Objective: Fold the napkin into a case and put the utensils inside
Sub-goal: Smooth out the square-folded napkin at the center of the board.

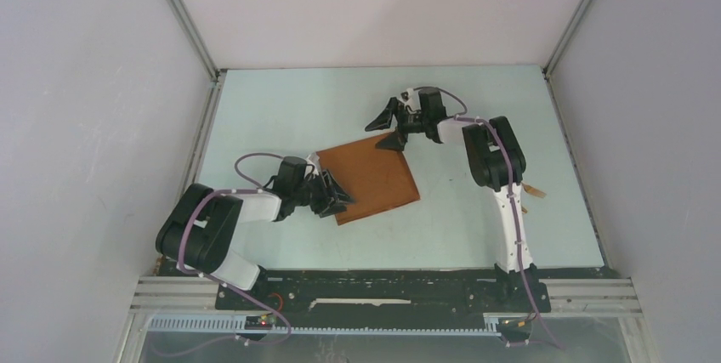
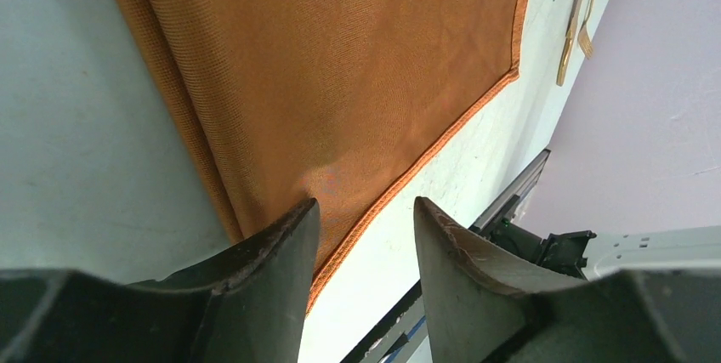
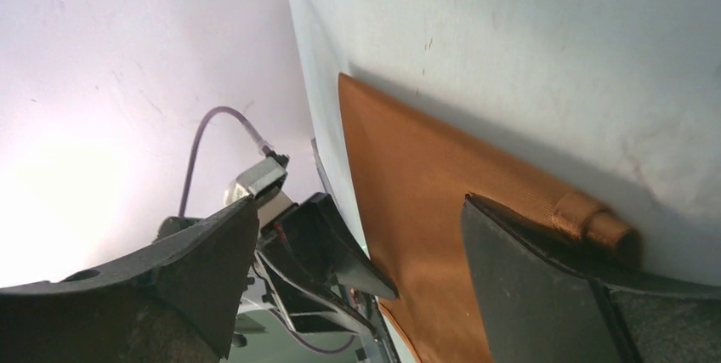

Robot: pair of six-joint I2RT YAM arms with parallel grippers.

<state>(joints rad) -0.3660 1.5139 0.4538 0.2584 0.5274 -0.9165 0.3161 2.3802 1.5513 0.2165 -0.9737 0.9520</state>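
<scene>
The rust-orange napkin [image 1: 374,178] lies flat on the table as a slightly turned square. My left gripper [image 1: 336,195] is open at its near left corner. In the left wrist view, one finger [image 2: 281,244] rests over the napkin [image 2: 340,65] and the other over bare table, with the hem between them. My right gripper [image 1: 384,132] is open at the far corner. In the right wrist view, one finger [image 3: 527,278] sits on the napkin [image 3: 425,184] beside a small rolled-up corner [image 3: 595,223]. The golden utensils [image 2: 578,23] lie side by side on the table past the napkin, partly behind the right arm in the top view [image 1: 532,193].
The pale table [image 1: 298,108] is closed in by white walls with metal corner posts on the left, back and right. The arms' black base rail [image 1: 383,288] runs along the near edge. The left gripper's body shows in the right wrist view [image 3: 340,252].
</scene>
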